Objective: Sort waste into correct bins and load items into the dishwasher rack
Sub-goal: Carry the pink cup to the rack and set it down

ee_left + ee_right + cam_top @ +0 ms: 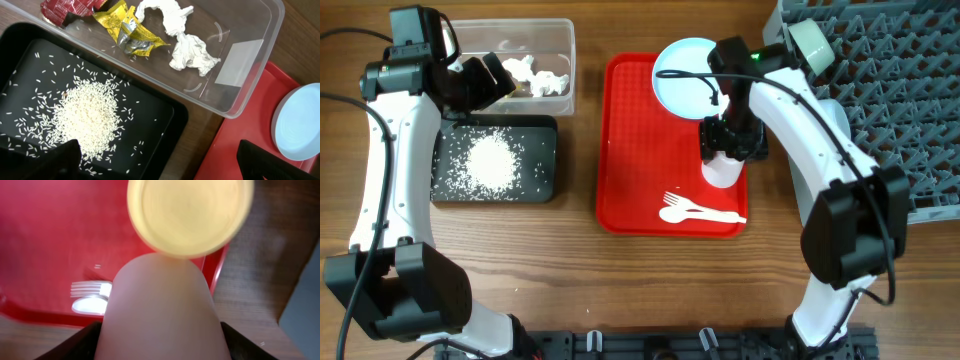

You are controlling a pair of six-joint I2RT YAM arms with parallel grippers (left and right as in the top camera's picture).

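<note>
My right pincer (pixel 728 143) clasps the white cup (pixel 160 305); I should lift straight, avoiding the yellow cup (pixel 189 215) at 12 o'clock.

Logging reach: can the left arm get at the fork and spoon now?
Probably yes: fork and spoon lie uncovered on the red tray; the right tool grips the white cup farther back.

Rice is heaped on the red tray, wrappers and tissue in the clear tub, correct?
No. The rice lies in the black tray, not the red tray; the left wrist view shows it. Wrappers and tissue are in the clear tub, as stated.
</note>
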